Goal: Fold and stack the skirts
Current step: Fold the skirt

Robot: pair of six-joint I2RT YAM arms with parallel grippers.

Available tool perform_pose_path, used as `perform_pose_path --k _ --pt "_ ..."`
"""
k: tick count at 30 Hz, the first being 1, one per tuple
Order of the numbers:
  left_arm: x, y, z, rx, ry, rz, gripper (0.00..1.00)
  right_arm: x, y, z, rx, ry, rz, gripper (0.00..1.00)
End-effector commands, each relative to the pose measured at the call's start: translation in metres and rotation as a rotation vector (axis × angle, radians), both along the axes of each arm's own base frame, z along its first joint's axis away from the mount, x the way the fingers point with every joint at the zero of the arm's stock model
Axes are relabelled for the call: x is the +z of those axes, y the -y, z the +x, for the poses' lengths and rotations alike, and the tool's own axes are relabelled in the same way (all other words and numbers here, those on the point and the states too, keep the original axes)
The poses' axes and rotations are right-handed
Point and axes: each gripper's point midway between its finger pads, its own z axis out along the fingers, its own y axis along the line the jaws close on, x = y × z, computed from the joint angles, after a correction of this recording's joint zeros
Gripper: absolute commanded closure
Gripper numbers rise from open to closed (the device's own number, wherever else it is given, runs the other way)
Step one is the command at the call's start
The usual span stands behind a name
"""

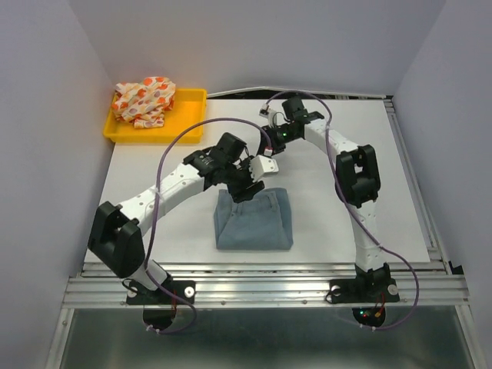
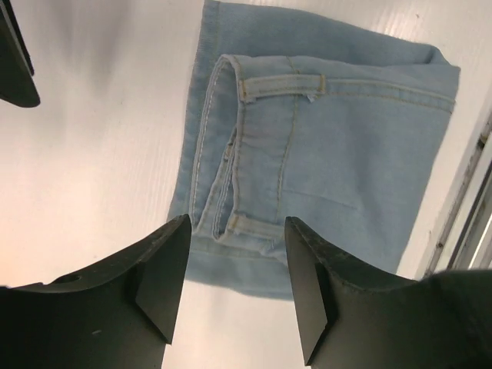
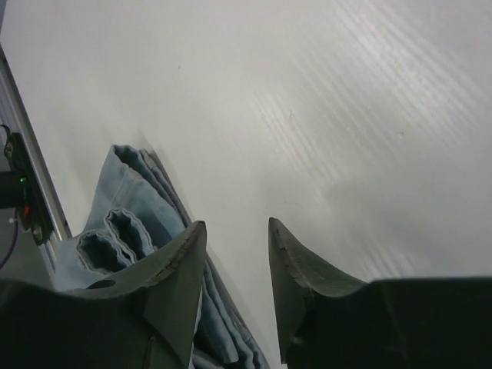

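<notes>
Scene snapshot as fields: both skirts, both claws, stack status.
denim skirt: folded, lying flat on the table, front centre
spotted skirt: bunched up, unfolded, in the yellow tray at the far left corner
left claw: open, empty, over the denim skirt's far edge
right claw: open, empty, over bare table just beyond the denim skirt
stack: not begun; the two skirts lie well apart
</notes>
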Motion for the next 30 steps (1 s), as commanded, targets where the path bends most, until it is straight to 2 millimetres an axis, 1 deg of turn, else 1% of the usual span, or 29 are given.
perform_pose_path --k 1,2,3,4,5,6,7,9,10,13,14,15,17,18,20,21,22,24,26,27,28,29,30 --pt "-0.021 0.017 0.015 0.098 -0.046 -0.052 0.37 -0.016 -0.009 -0.038 0.017 -0.12 -0.019 0.57" --pt "-0.023 0.019 0.015 0.106 -0.061 -0.068 0.37 -0.02 -0.008 -0.044 0.006 -0.163 -0.019 0.57" --pt "-0.031 0.019 0.011 0.134 -0.095 -0.071 0.36 -0.017 -0.01 -0.049 0.022 -0.165 0.013 0.56" --pt "-0.033 0.021 0.014 0.151 -0.099 -0.083 0.35 -0.029 -0.007 -0.063 -0.003 -0.245 0.006 0.55" --pt "-0.037 0.02 0.014 0.168 -0.106 -0.086 0.34 -0.027 -0.007 -0.063 0.0 -0.219 0.024 0.53" --pt "-0.043 0.018 0.013 0.182 -0.119 -0.081 0.32 -0.017 -0.006 -0.066 0.002 -0.2 0.032 0.51" --pt "-0.044 0.018 0.015 0.19 -0.109 -0.088 0.32 -0.02 -0.002 -0.07 0.008 -0.188 0.019 0.5" --pt "-0.048 0.017 0.014 0.19 -0.106 -0.088 0.31 -0.013 0.003 -0.071 -0.002 -0.149 -0.002 0.47" --pt "-0.052 0.017 0.013 0.176 -0.107 -0.08 0.31 -0.001 0.004 -0.072 -0.007 -0.125 0.001 0.46" --pt "-0.062 0.018 0.009 0.126 -0.123 -0.062 0.34 0.005 0.007 -0.073 0.012 -0.09 -0.004 0.43" --pt "-0.066 0.018 0.009 0.096 -0.117 -0.047 0.34 0.001 0.008 -0.076 0.022 -0.105 -0.012 0.43" --pt "-0.071 0.018 0.01 0.086 -0.12 -0.03 0.34 0.004 0.005 -0.073 0.031 -0.108 -0.001 0.44" --pt "-0.079 0.016 0.012 0.074 -0.124 0.001 0.34 -0.003 0.003 -0.072 0.033 -0.131 -0.003 0.45" --pt "-0.084 0.014 0.015 0.063 -0.113 0.024 0.35 -0.011 0.001 -0.07 0.037 -0.152 -0.005 0.48" --pt "-0.09 0.011 0.016 0.059 -0.106 0.047 0.35 -0.021 0.0 -0.068 0.038 -0.167 -0.008 0.49" --pt "-0.092 0.01 0.018 0.049 -0.098 0.061 0.35 -0.033 0.0 -0.069 0.04 -0.196 -0.016 0.52" --pt "-0.094 0.009 0.018 0.043 -0.099 0.074 0.36 -0.037 -0.005 -0.071 0.054 -0.202 -0.018 0.53" --pt "-0.098 0.005 0.016 0.033 -0.111 0.104 0.38 -0.044 -0.005 -0.072 0.061 -0.217 -0.023 0.56" --pt "-0.097 0.002 0.017 0.022 -0.103 0.119 0.5 -0.055 -0.01 -0.083 0.093 -0.238 -0.03 0.58" --pt "-0.093 0.003 0.017 0.019 -0.094 0.114 0.56 -0.059 -0.008 -0.084 0.092 -0.24 -0.04 0.58" --pt "-0.091 0.003 0.017 0.014 -0.092 0.113 0.67 -0.06 -0.011 -0.089 0.108 -0.238 -0.042 0.59" --pt "-0.088 0.004 0.017 0.011 -0.09 0.108 0.72 -0.062 -0.011 -0.09 0.111 -0.242 -0.041 0.6" --pt "-0.081 0.005 0.018 0.01 -0.079 0.094 0.77 -0.066 -0.009 -0.093 0.114 -0.253 -0.046 0.62"
